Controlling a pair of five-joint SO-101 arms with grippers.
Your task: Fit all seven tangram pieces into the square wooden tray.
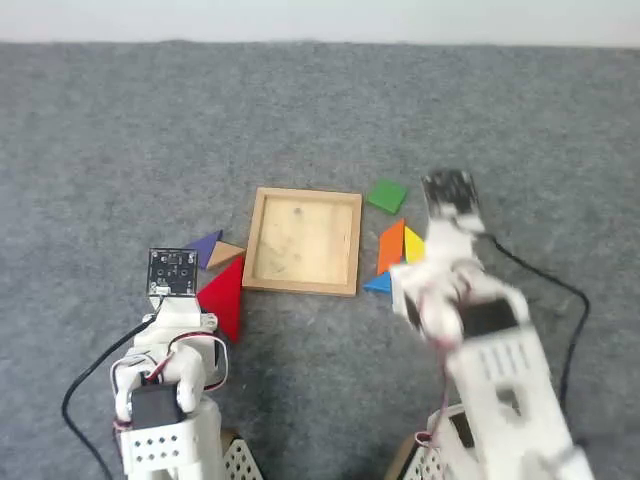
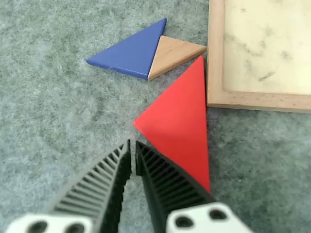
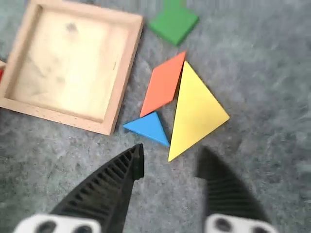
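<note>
The square wooden tray [image 1: 252, 240] lies mid-table with its floor bare. Off one side lie a red triangle [image 2: 182, 128], a dark blue triangle [image 2: 131, 51] and a tan triangle [image 2: 172, 51]; the red one touches the tray's rim [image 2: 216, 58]. My left gripper [image 2: 132, 144] is shut, with its tips just beside the red triangle's corner. Off the other side of the tray [image 3: 124, 77] lie a green square [image 3: 173, 23], an orange parallelogram [image 3: 163, 83], a yellow triangle [image 3: 194, 107] and a small blue triangle [image 3: 148, 127]. My right gripper [image 3: 171, 154] hangs open above the yellow triangle's near tip.
Grey carpet covers the table [image 1: 120, 140] around the pieces. Both arm bases stand at the near edge, with a black cable [image 1: 560, 290] trailing beside one arm. The far end of the carpet is bare.
</note>
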